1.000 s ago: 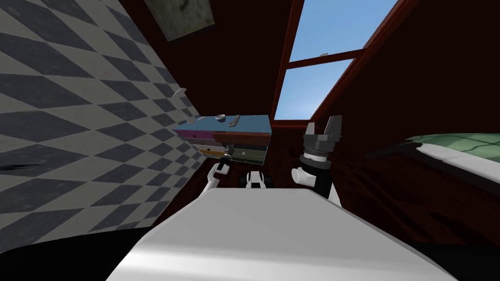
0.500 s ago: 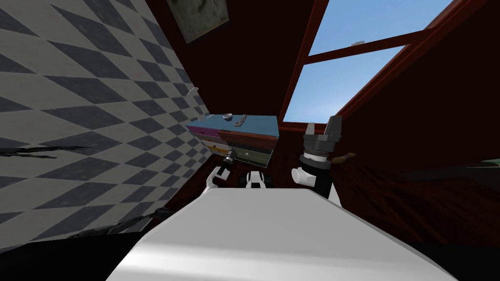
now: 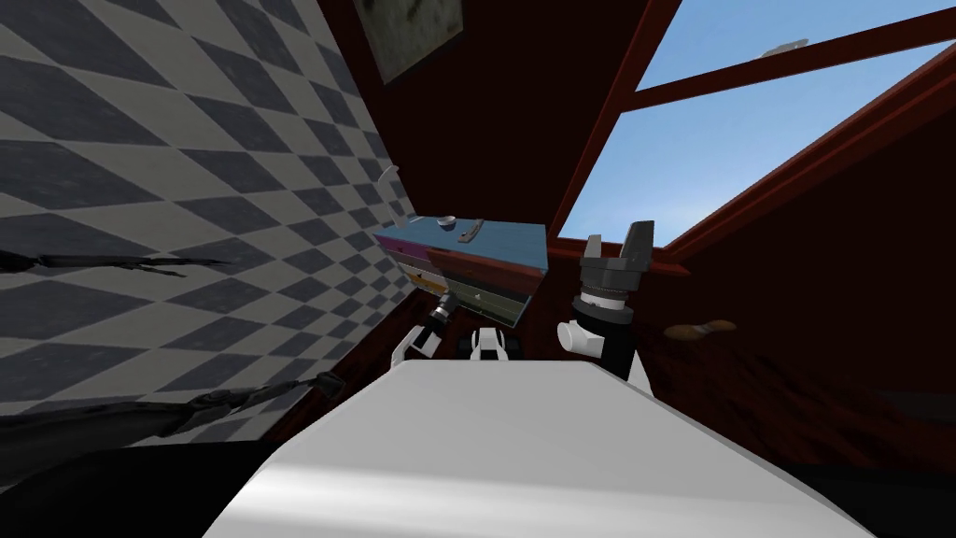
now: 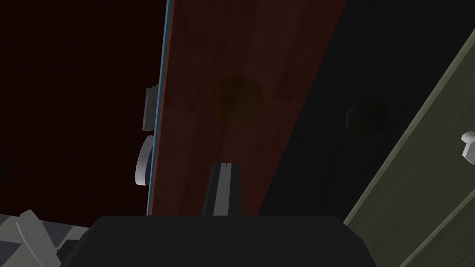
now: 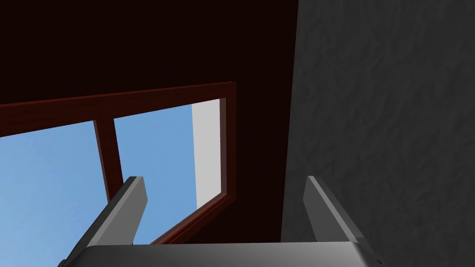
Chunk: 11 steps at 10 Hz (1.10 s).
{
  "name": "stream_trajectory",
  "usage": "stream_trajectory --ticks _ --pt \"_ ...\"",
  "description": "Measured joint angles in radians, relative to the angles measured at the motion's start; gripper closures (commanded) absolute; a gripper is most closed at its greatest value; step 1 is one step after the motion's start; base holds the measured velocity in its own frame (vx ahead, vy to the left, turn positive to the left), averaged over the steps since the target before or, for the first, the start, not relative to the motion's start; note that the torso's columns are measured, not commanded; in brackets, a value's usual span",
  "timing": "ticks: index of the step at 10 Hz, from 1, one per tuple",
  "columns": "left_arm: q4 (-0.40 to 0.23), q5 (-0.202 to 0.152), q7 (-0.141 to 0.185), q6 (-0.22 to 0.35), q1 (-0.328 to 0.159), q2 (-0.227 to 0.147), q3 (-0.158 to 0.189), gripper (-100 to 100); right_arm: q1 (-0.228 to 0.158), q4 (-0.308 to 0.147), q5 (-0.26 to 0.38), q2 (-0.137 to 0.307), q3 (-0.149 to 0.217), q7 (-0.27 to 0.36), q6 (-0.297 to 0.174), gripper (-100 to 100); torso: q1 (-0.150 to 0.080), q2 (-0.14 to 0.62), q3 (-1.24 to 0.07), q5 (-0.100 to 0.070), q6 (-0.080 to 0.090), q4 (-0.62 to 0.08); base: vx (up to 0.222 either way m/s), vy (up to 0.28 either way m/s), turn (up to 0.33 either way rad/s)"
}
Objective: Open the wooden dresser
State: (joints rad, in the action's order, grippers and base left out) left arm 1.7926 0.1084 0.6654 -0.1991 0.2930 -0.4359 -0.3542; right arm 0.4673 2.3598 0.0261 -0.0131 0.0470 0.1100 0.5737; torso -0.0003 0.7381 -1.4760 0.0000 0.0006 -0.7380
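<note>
A grey and white checkered surface (image 3: 159, 187) fills the left half of the head view. A window (image 3: 747, 121) with a dark red frame and blue sky behind it takes the upper right. Between them runs a dark red wall (image 3: 504, 112), with a picture (image 3: 411, 33) at the top edge of the frame.

The dresser (image 3: 476, 271) sits a little left of the middle of the frame, against that wall and just beside the checkered surface. It has a blue top and drawer fronts in different colours.

The right tool (image 3: 618, 235) stands raised right of centre, well apart from the dresser. Its fingers (image 5: 134, 194) are spread wide and hold nothing.

The left tool (image 3: 446, 301) is at the lower edge of the dresser's front. In the left wrist view the left tool (image 4: 225, 166) has its fingers pressed together with nothing between them. They point at a red-brown drawer (image 4: 241, 69), short of its knob (image 4: 235, 97). Next to that drawer lie a dark drawer (image 4: 315, 139) and then an olive drawer (image 4: 417, 185) with a white knob (image 4: 468, 143).

A small white bowl (image 4: 144, 160) rests on the blue top.
</note>
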Motion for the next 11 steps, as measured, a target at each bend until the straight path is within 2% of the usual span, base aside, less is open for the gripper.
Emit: stream_trajectory --ticks 1,5,7,8,11 --pt "0.001 0.000 0.001 -0.001 0.002 -0.001 -0.002 -100 0.000 0.000 0.000 0.000 0.000 0.000 0.000 0 0.001 0.002 0.001 0.000 0.000 -0.001 0.098 -0.029 -0.061" --pt "-0.018 -0.004 -0.007 -0.003 -0.020 0.020 0.001 -100 0.000 0.000 0.000 0.000 0.000 0.000 0.000 0 -0.002 -0.002 -0.001 -0.001 -0.001 0.000 0.129 -0.061 -0.036" --pt "-0.010 -0.004 -0.004 0.006 -0.022 0.017 0.003 -100 0.000 0.000 0.000 0.000 0.000 0.000 0.000 0 0.001 0.002 0.001 0.000 -0.001 -0.001 0.088 -0.049 -0.012" --pt "-0.009 -0.004 -0.003 0.008 -0.023 0.017 0.003 100 0.000 0.000 0.000 0.000 0.000 0.000 0.000 0 0.002 0.003 0.002 0.000 -0.001 -0.001 0.011 -0.007 0.001" --pt "0.012 -0.001 0.003 0.008 -0.010 0.004 -0.001 100 -0.001 0.000 0.000 0.000 0.000 0.000 0.000 0 0.004 0.008 0.005 0.001 -0.001 -0.002 -0.150 0.069 0.052"
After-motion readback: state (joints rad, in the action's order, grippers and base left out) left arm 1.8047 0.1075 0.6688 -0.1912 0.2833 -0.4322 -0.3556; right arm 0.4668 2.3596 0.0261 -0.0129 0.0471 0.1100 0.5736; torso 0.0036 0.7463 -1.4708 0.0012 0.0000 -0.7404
